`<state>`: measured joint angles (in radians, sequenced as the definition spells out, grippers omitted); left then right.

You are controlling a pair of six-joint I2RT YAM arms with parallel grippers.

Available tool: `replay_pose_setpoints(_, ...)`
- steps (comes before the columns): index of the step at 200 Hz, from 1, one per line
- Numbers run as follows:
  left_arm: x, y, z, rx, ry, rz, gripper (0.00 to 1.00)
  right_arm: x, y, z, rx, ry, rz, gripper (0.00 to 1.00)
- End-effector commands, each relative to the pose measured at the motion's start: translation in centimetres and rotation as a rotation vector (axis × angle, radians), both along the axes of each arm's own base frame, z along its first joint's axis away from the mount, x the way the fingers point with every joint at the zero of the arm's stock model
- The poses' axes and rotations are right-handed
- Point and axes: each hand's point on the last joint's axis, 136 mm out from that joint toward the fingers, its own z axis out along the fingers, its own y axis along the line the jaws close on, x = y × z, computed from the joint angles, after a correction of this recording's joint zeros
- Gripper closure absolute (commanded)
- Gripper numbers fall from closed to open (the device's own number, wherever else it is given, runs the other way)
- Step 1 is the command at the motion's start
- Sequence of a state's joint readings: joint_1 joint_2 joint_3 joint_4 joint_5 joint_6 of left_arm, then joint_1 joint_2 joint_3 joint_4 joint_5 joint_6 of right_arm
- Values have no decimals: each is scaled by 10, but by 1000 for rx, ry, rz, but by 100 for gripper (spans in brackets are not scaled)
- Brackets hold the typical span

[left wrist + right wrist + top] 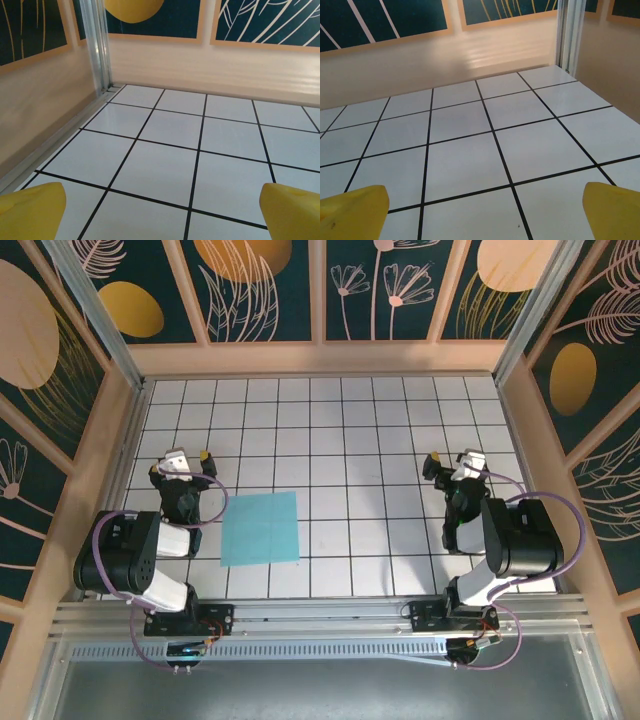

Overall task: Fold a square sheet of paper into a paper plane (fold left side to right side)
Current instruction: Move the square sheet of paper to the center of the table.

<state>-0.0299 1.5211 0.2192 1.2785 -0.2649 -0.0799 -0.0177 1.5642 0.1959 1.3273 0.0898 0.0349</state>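
The square sheet of paper (261, 528) lies flat and unfolded on the white grid table (340, 430), turquoise-blue, near the front edge left of centre. My left gripper (183, 459) rests just left of the sheet and a little further back, apart from it. It is open, its yellow fingertips (31, 210) spread wide over bare tiles. My right gripper (455, 462) sits far to the right, open too, with yellow fingertips (614, 210) at the frame corners and nothing between them.
Wooden walls with dark leaf-pattern panels (265, 285) enclose the table on three sides. An aluminium post (97, 45) stands in the far left corner, another (568, 32) in the far right. A metal rail (330, 615) carries both arm bases along the front.
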Motion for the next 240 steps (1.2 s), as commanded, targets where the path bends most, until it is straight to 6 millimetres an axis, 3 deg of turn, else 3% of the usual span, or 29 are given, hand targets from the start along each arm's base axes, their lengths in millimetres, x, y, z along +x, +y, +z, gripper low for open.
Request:
replay_pose_setpoints(1, 3, -2, 7, -18, -28, -14, 1, 2, -3, 11, -3, -44, -25, 1)
replay_pose_setpoints(154, 3, -2, 6, -18, -27, -14, 1, 2, -1, 10, 8, -40, -2, 1)
replay_pose_setpoints(183, 2, -1, 7, -19, -31, -11, 1, 12, -2, 21, 13, 4, 9, 1)
replay_pose_setpoints(210, 9, 7, 24, -28, 0, 41, 1, 9, -4, 51, 34, -25, 5, 1)
replay_pose_setpoints(240, 11, 9, 68, -47, -16, 53, 1, 2, 0, 75, 151, -1, 9, 1)
